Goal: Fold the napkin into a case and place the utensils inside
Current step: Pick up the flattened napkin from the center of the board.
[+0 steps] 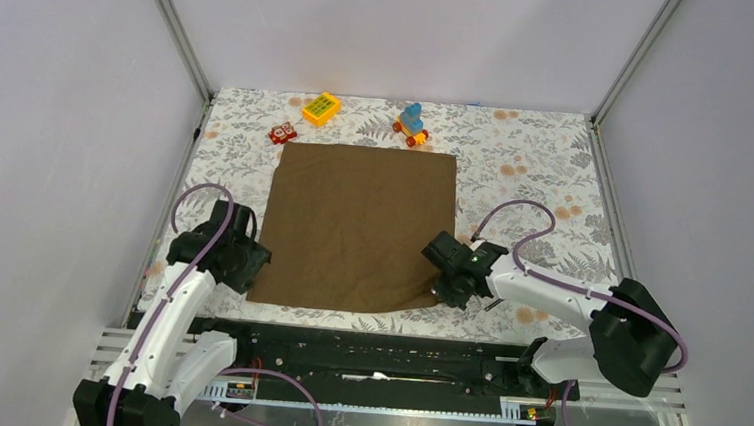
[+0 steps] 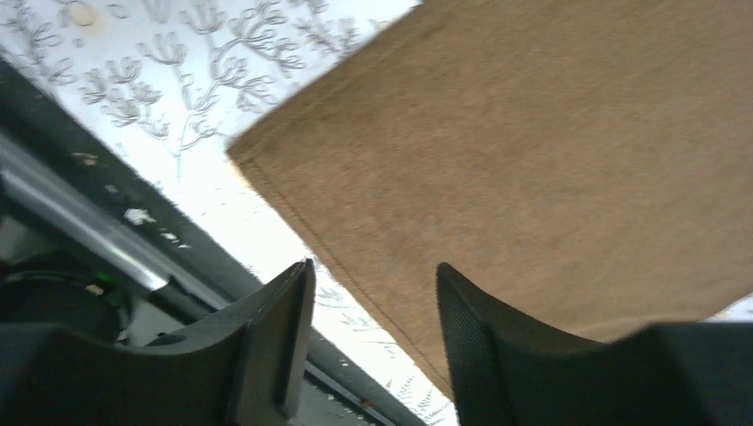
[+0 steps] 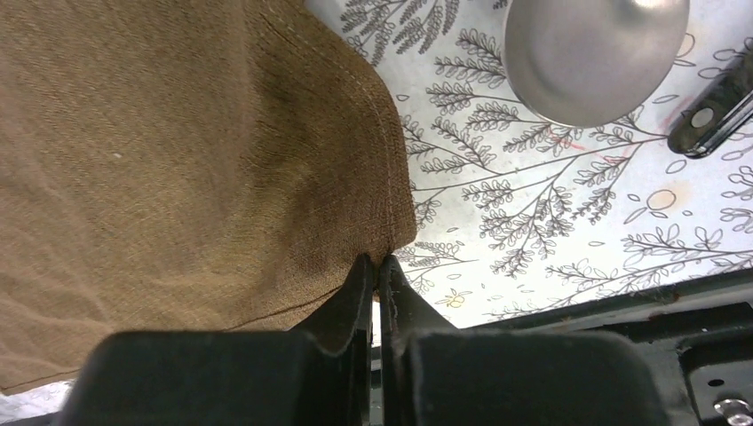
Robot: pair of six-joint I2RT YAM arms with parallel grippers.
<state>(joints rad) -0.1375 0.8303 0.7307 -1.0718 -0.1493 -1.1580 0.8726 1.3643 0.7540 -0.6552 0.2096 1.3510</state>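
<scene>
The plain dark-brown, roughly square cloth napkin (image 1: 357, 227) lies spread flat in the middle of the top view, on the counter (image 1: 536, 174) with its grey floral covering. No fold is made yet, so I judge the task is at its very beginning.

The right fingers (image 3: 362, 288) are pressed together on the hem of the napkin at its lower right corner. The cloth rises in a small ridge toward them, which suggests the corner is held in order to lift it and carry it over. The left fingers (image 2: 289, 328) stand apart, one on each side of the hem near the lower left corner, not yet pinching. Probably they are placed so to take the matching corner, so that both corners can travel together.

The small silver metal spoon (image 3: 595, 53) with a round bowl and the thin dark stick-like utensil (image 3: 719, 102) lie at the upper right of the right wrist view, beside the napkin but apart from it, ready for the case. The colourful toy blocks (image 1: 321, 108) are at the top edge, beyond the napkin.
</scene>
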